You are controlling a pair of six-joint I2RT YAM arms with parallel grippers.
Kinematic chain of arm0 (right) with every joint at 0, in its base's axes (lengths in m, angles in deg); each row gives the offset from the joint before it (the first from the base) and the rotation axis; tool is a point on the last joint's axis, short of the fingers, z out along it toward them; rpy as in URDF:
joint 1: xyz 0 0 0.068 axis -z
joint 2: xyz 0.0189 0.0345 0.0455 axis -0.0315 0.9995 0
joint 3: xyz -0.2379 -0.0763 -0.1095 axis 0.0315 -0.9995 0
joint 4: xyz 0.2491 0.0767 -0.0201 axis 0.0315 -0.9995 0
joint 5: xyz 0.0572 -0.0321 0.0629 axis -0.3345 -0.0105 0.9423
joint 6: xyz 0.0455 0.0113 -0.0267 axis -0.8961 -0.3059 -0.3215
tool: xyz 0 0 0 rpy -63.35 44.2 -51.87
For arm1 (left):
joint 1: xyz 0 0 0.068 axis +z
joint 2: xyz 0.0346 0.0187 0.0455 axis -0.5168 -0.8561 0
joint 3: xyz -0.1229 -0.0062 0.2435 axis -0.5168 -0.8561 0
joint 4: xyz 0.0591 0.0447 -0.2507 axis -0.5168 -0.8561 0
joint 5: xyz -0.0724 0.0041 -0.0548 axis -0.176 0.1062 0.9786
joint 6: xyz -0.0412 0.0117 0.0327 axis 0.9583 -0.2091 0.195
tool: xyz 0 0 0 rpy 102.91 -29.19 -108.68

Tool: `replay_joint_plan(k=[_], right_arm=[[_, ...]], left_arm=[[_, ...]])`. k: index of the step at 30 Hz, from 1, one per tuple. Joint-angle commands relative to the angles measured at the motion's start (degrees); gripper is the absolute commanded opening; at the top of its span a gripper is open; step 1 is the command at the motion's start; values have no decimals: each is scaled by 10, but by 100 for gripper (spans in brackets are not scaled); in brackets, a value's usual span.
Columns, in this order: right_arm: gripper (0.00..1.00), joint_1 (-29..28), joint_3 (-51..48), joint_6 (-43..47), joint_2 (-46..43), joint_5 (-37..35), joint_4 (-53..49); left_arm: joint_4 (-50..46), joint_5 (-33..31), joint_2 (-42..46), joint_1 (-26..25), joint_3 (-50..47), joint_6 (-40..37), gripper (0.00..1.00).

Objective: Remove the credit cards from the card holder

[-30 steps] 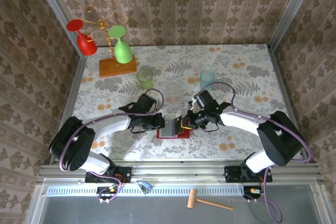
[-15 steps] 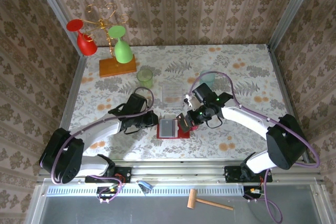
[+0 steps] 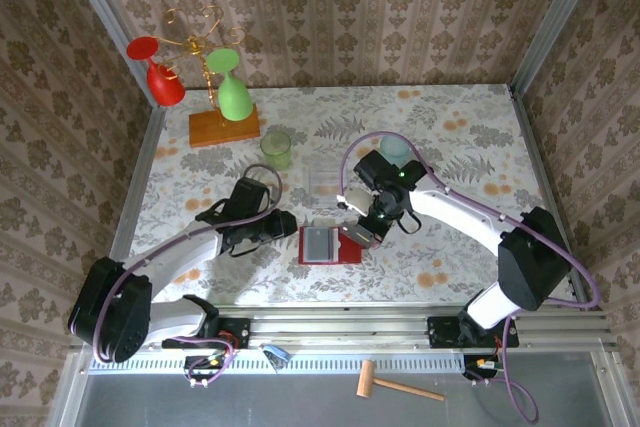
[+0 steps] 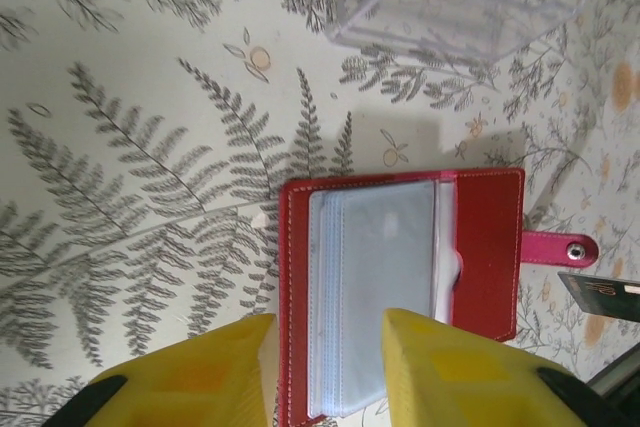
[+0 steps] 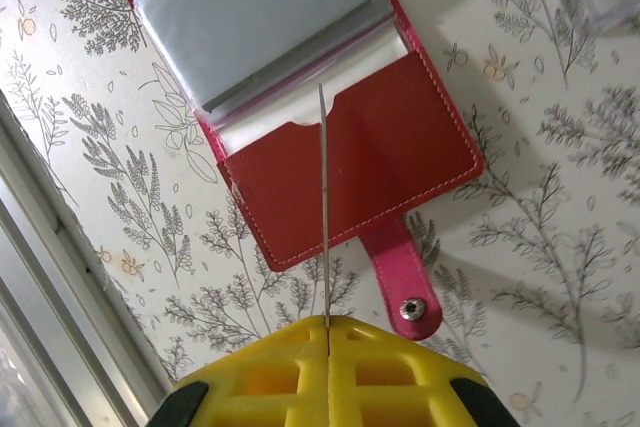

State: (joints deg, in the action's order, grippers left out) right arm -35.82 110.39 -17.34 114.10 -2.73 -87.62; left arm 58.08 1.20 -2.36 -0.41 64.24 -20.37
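Observation:
The red card holder lies open on the table, its grey plastic pockets facing up and its strap tab sticking out to the side. My right gripper is shut on one thin credit card, seen edge-on and held above the holder's red flap. That card appears as a dark slab just right of the holder. My left gripper is open, its yellow fingers apart over the holder's left side, gripping nothing. From above it sits at the holder's left.
A clear plastic box stands just behind the holder, with a green cup and a pale blue cup on either side. A wooden-based rack with red and green glasses is at the back left. The table's metal rail runs close by.
My left gripper has opened and drawn back to the left off the card holder. My right gripper has risen and moved back, carrying a card away from the holder.

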Motion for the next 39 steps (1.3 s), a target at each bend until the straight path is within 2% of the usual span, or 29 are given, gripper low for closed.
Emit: replay_joint_plan(k=[1,7,19,21,39], right_arm=[[0,-4,43,86,27,-25,-53],[0,-1,125,151,83,-34,-108],[0,17,310,228,208,-30,-208],[0,22,339,236,226,-30,-221],[0,48,595,285,387,-19,-335]], left_arm=[[-16,1,26,19,-13,-13,35],[-21,18,42,50,-17,-24,37],[-46,23,29,50,11,-44,37],[-48,22,29,66,13,-45,37],[-45,8,47,78,5,-39,36]])
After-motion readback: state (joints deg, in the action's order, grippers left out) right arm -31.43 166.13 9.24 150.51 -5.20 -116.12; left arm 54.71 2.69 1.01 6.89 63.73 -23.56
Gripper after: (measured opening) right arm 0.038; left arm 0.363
